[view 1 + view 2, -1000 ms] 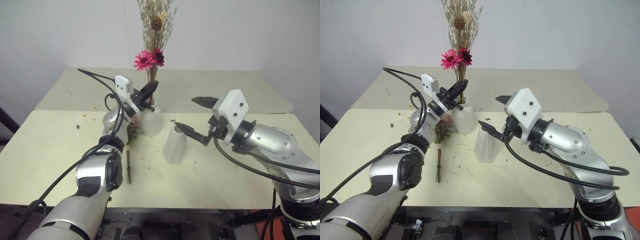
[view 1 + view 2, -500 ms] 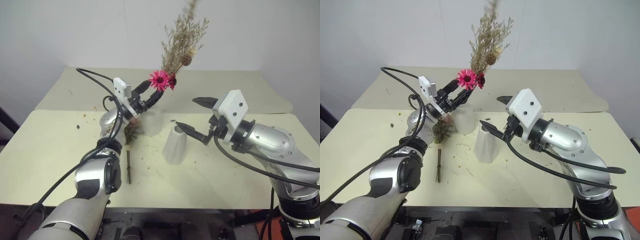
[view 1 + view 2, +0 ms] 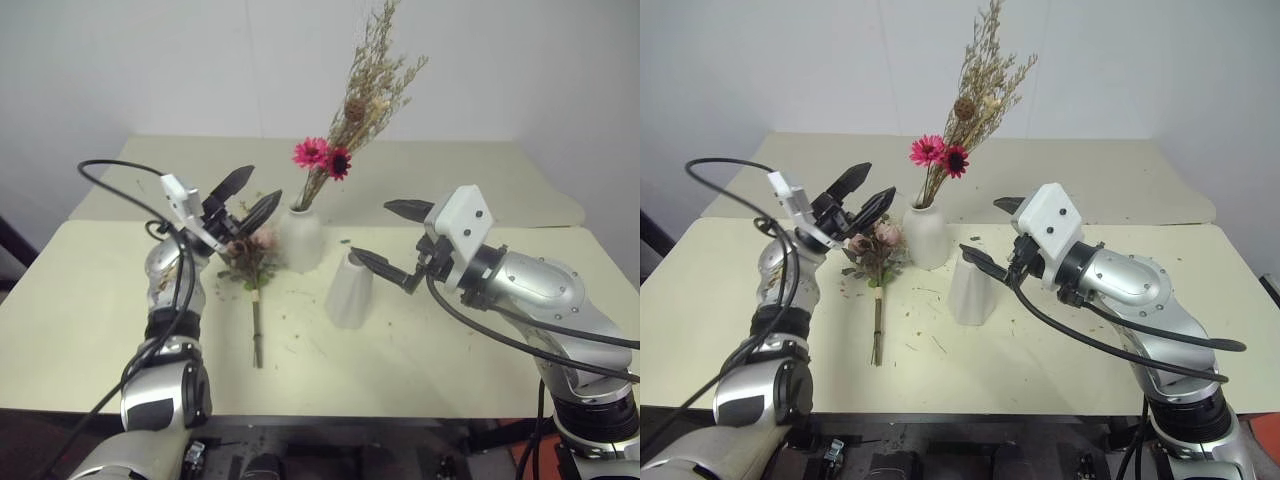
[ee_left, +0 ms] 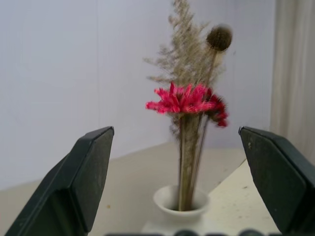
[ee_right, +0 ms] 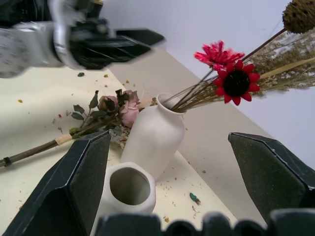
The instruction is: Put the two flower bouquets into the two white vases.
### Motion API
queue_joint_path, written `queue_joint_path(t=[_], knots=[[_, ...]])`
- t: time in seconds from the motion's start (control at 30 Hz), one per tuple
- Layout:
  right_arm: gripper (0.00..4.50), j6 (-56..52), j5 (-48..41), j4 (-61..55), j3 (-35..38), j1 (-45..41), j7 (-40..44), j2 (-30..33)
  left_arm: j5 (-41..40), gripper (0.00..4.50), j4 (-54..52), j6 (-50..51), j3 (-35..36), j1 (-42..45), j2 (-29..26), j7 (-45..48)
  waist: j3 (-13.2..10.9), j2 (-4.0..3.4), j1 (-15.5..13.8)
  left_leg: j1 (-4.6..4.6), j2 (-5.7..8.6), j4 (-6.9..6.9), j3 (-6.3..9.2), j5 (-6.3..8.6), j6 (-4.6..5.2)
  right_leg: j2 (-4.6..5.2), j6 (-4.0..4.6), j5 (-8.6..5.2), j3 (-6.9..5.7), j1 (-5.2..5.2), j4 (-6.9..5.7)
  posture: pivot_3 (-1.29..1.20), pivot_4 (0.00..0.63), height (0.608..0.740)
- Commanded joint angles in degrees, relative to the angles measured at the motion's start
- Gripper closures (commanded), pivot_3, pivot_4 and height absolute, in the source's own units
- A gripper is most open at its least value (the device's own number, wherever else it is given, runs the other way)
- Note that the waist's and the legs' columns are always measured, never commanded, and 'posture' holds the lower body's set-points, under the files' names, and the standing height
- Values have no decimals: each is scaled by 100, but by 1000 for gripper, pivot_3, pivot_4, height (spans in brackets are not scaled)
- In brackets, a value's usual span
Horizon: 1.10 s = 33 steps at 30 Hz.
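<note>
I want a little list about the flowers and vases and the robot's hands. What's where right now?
dried bouquet: stands in the bottle vase, leaning toward the robot's right
rose bouquet: lies flat on the table, beside the bottle vase
cone vase: upright, holds no flowers
left gripper: open, holds nothing, above the rose bouquet
right gripper: open, holds nothing, just above the cone vase
done: one bouquet of two

Just one pale yellow table top and a grey-beige surface behind it, seam running left to right. Bits of dried plant debris [image 3: 300, 300] scattered over the table top. Plain white wall [image 3: 130, 60] behind.
</note>
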<state>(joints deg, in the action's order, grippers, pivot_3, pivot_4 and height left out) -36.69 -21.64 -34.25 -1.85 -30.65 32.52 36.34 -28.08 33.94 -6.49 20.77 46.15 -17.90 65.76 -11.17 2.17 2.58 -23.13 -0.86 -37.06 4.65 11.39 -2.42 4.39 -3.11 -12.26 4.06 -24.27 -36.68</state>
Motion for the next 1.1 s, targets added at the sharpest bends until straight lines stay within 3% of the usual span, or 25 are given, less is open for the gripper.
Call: queue_joint_path(t=[0.03,0.17,0.27,0.4,0.6,0.83,1.1], knots=[[0,112,-70,-95,132,-18,61,-30,-805,77,-1871,1145,2,-591,-11,-643,0,0,-1,1,0,-1,0,0,0,0,0,0,0,1,-2,0,150,740],[0,39,-171,-64,161,-36,199,24,-1419,77,-4443,2755,-26,-2020,-145,-2310,0,0,32,5,-2,1,0,0,0,0,0,0,2,4,2,0,150,740],[0,17,-239,-12,223,-38,265,57,-1500,77,-5722,3913,-120,-2540,-339,-3732,0,0,4,11,-6,0,0,1,1,-2,1,1,5,4,-4,0,150,740],[0,-83,-288,211,178,-195,353,104,-1245,77,-6838,6403,-390,-2163,-650,-6142,0,1,-67,33,-4,-5,6,-3,1,-5,-39,-24,0,30,-7,0,150,740],[0,-573,-688,449,313,-807,886,525,-1333,77,-6777,9766,-117,-1179,-192,-7463,0,0,-5,41,-1,-19,5,-4,0,-9,-41,-26,1,39,-8,0,150,740],[0,-1026,-1275,245,382,-1076,1613,1298,-2875,77,-6285,9899,-253,-1596,-255,-9229,0,1,-5,25,-3,19,6,-1,4,-8,13,-13,2,5,-9,0,150,740],[0,-1117,-1295,203,318,-1077,1421,1296,-3556,77,-5135,9899,-251,-996,-99,-10578,1,2,-106,25,6,10,4,-5,-3,-1,5,-16,1,15,-2,0,150,740]])
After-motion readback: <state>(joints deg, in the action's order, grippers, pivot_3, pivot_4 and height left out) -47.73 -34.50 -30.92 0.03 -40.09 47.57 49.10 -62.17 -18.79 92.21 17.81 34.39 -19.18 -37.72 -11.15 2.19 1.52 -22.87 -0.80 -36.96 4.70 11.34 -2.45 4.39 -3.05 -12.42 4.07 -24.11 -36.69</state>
